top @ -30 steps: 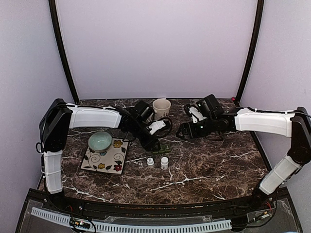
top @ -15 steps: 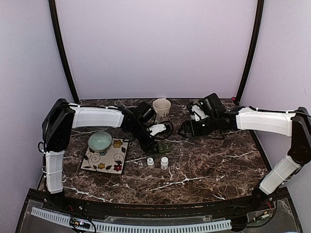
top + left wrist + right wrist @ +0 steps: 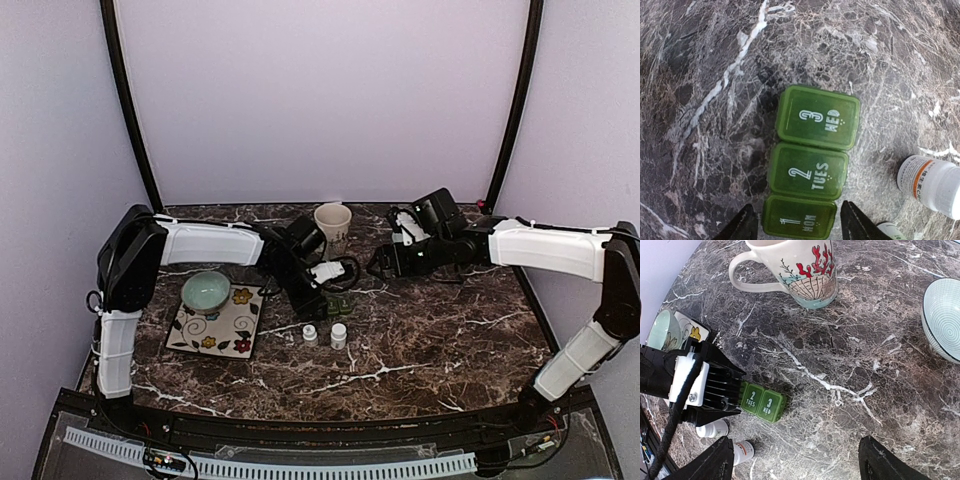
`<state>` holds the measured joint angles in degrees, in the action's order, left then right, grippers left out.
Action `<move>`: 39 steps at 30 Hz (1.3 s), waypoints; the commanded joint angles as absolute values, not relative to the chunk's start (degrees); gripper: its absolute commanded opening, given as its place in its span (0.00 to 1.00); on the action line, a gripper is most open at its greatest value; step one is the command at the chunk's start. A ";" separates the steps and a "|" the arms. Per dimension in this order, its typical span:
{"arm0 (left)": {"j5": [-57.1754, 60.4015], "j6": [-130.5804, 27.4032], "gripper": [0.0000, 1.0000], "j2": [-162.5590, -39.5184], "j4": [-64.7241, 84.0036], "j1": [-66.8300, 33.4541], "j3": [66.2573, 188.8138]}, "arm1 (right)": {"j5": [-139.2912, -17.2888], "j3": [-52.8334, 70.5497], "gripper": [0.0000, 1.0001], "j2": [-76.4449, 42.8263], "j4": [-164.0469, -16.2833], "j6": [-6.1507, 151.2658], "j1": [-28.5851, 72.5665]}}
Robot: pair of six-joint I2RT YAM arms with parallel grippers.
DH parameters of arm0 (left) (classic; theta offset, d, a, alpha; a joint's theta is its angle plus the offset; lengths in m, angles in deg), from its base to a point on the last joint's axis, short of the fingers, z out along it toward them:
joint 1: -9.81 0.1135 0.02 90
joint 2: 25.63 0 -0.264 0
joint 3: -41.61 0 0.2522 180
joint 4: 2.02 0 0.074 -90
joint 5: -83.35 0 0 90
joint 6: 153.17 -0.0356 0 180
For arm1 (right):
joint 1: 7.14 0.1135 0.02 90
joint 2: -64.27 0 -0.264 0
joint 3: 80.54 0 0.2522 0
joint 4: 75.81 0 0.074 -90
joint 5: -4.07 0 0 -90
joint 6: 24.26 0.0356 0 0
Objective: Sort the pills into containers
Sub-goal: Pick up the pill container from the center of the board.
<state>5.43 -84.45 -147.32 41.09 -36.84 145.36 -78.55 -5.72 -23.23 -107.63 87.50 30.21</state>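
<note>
The containers are a green pill box (image 3: 812, 165), a strip of three shut lids marked 1 MON, 2 TUES and 3 WED, lying on the marble table (image 3: 440, 330). My left gripper (image 3: 799, 226) is open and straddles the MON end, with a thin gap on each side. From the right wrist, the pill box (image 3: 764, 403) pokes out of the left gripper (image 3: 705, 385). The right gripper (image 3: 800, 462) stands wide open above bare table to the box's right, holding nothing. From above, the left gripper (image 3: 322, 296) covers only the pill box's MON end; the right gripper (image 3: 382, 262) hovers beyond. No pills are in view.
Two white bottles (image 3: 310, 333) (image 3: 339, 335) stand just in front of the box; one bottle (image 3: 935, 182) lies close to the left fingers. A cream mug (image 3: 333, 225) stands behind. A floral plate (image 3: 215, 325) with a teal bowl (image 3: 206, 290) sits left. A striped bowl (image 3: 945, 320) lies right.
The right gripper has drawn back and slightly right, away from the pill box, opening a touch wider. The left arm's upper part has shifted right; its gripper stays over the box.
</note>
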 commanded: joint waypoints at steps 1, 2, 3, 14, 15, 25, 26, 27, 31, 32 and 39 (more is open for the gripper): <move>4.30 -85.06 0.57 -147.98 42.05 -37.46 147.89 | -78.13 -4.22 0.86 -21.51 -107.02 87.63 29.50; 4.07 -85.11 0.56 -148.18 41.99 -37.47 147.91 | -78.11 -4.24 0.87 -21.51 -107.07 87.61 29.46; 3.85 -85.08 0.56 -148.23 41.97 -37.55 147.91 | -78.13 -4.32 0.86 -21.43 -107.14 87.55 29.35; 2.41 -85.24 0.40 -149.16 41.52 -38.25 147.26 | -78.28 -4.69 0.87 -21.01 -107.15 87.63 29.18; 2.24 -85.25 0.35 -149.20 41.47 -38.26 147.29 | -78.24 -4.63 0.86 -21.01 -107.07 87.63 29.10; 0.16 -85.23 0.06 -149.12 41.34 -38.34 147.92 | -78.11 -4.75 0.85 -20.48 -106.80 87.98 29.17; -0.10 -85.19 0.05 -149.12 41.29 -38.35 147.99 | -78.11 -4.83 0.85 -20.32 -106.74 87.98 29.20; -0.34 -85.17 0.04 -149.12 41.28 -38.35 148.14 | -78.04 -4.89 0.84 -20.13 -106.73 87.98 29.10; -1.33 -84.93 0.02 -148.80 41.13 -38.35 149.03 | -77.80 -5.48 0.84 -19.37 -106.35 88.07 29.15; -1.49 -84.91 0.02 -148.65 41.00 -38.35 149.24 | -77.84 -5.70 0.84 -19.25 -106.36 87.99 29.16; -1.24 -84.19 0.01 -147.89 40.91 -38.35 150.56 | -77.93 -8.26 0.83 -17.99 -105.54 87.07 29.23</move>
<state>-0.98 -84.80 -148.65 40.74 -38.09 148.49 -78.20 -6.29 -20.02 -107.42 87.46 29.55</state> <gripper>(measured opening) 0.447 0.832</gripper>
